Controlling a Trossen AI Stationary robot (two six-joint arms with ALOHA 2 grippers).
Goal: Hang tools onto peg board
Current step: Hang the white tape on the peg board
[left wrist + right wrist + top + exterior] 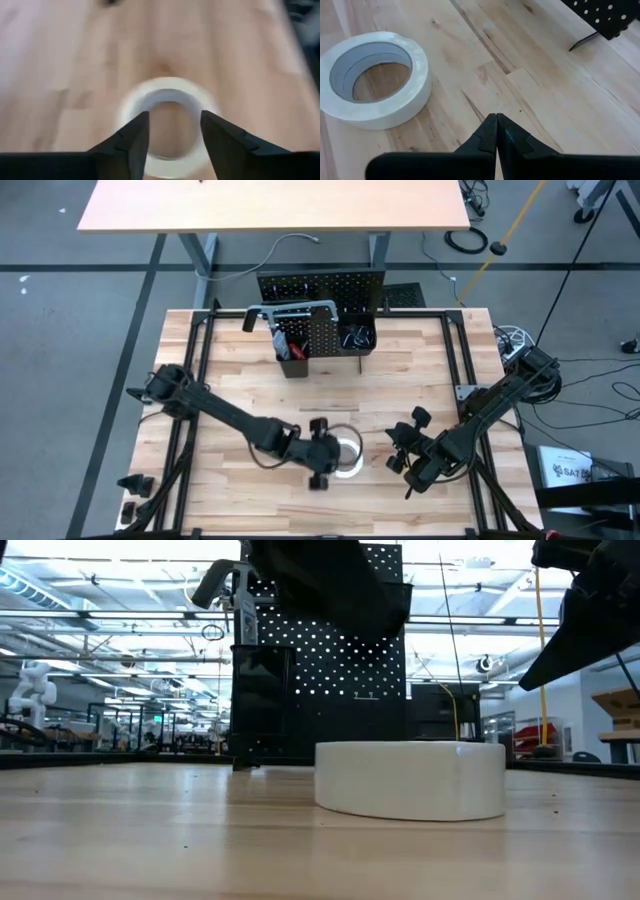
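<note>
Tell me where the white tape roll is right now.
In the high view the white tape roll lies flat on the table's near middle, under the open left claw, with the shut right claw just beside it.

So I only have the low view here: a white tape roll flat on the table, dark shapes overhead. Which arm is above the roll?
Observer: The left arm; its left pincer hangs over the tape roll, seen from above.
Operator: Is it gripping the roll?
Observer: No. In the left wrist view its fingers stand apart above the roll's hole, not clamped.
Operator: And the right arm?
Observer: The right pincer is shut and empty, beside the roll.
Operator: Anything on the peg board yet?
Observer: A grey hacksaw hangs across its front.
</note>
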